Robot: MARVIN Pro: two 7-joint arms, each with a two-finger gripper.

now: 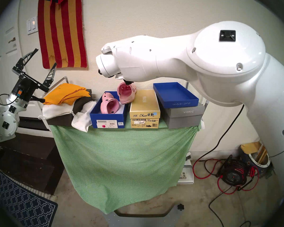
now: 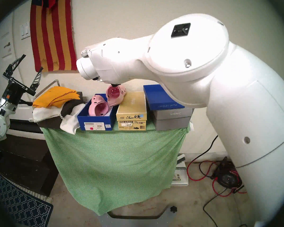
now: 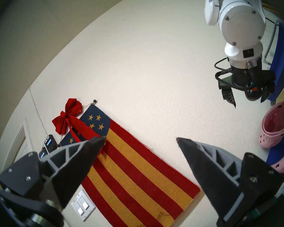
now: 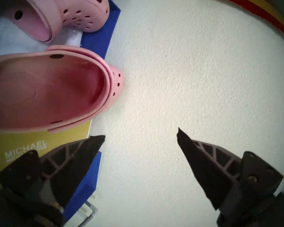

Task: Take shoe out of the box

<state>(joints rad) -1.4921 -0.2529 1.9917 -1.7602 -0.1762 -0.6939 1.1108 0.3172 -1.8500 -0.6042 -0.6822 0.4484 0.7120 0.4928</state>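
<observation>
Right wrist view: we saw right gripper [image 4: 141, 136] spread, empty; one clog [image 4: 52, 89] on tan box [image 4: 15, 139], second clog [image 4: 69, 13] left in blue box [image 4: 105, 35]; left gripper [image 3: 140, 140] spread too.

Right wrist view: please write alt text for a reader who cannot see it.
The open right gripper faces a bare wall; nothing is between its fingers. At left, one pink clog rests across the tan Michael Kors box, and another clog lies in the blue shoebox.

Royal-blue box [image 1: 108, 119], lid off, white labels and pink sticker on its end. One pink perforated clog [image 1: 109, 105] lies inside; second clog [image 1: 126, 93] rests tilted across the far rim.
</observation>
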